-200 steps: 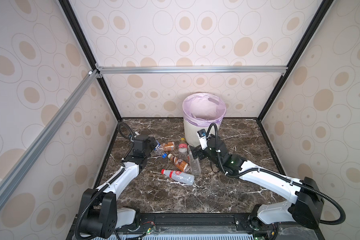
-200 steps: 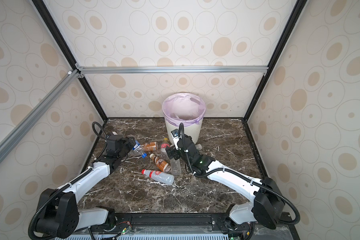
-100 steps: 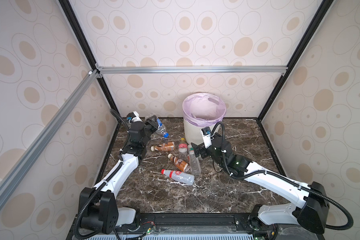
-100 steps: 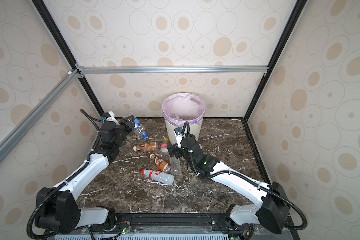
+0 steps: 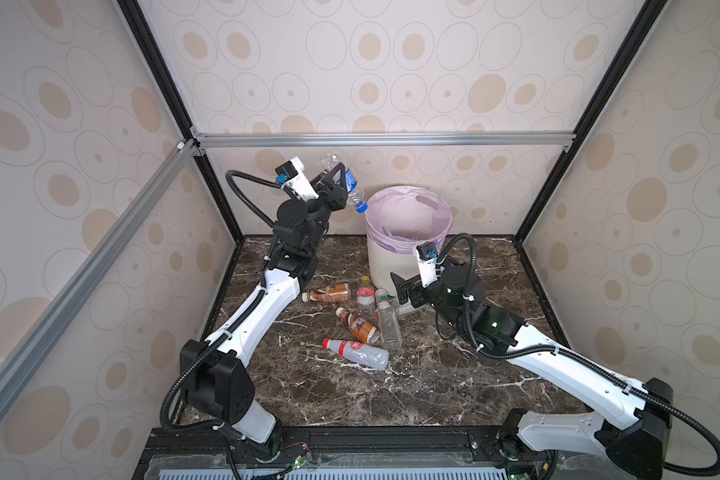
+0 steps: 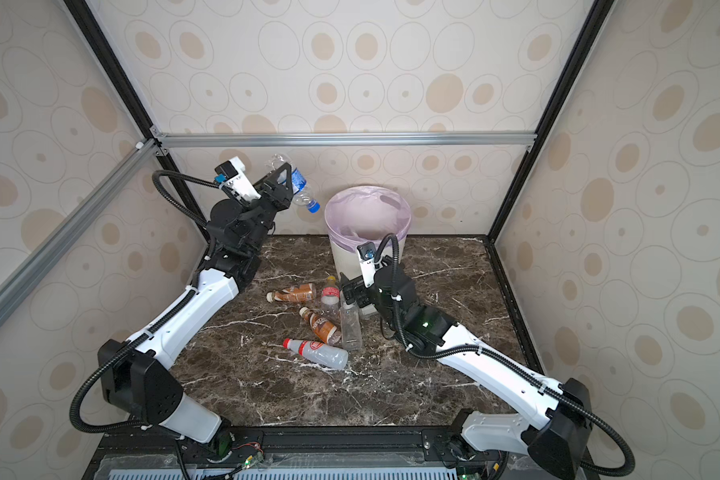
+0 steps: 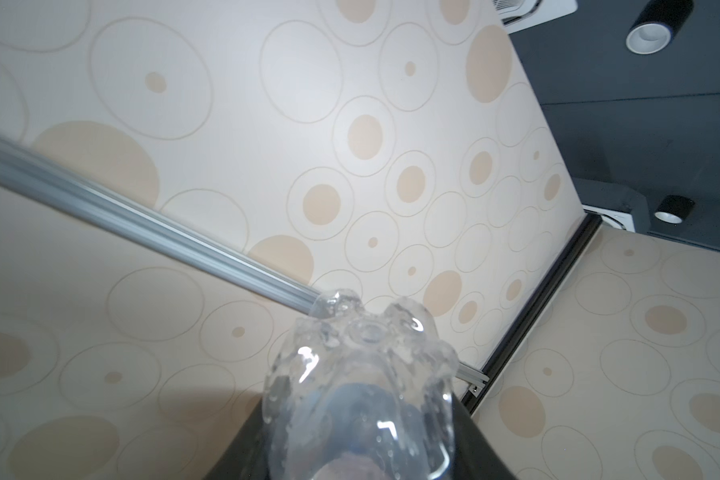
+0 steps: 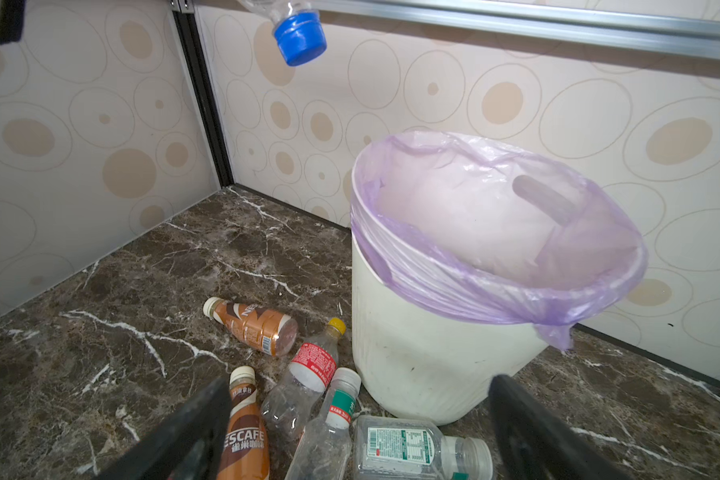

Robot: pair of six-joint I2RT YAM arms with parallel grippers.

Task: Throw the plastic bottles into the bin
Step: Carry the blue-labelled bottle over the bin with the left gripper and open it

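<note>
Bottles (image 5: 356,353) litter the marble tabletop (image 5: 350,395) between spotted walls (image 5: 391,62).

Robotics lab cell: aluminium frame rail (image 5: 383,139), dotted wall panels (image 5: 350,62), marble-look tabletop (image 5: 350,395), bench-mounted arms (image 5: 258,316).

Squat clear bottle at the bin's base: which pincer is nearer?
Right. The right pincer hovers open over the squat bottle; the left pincer is high beside the bin rim, holding a blue-capped bottle.
</note>
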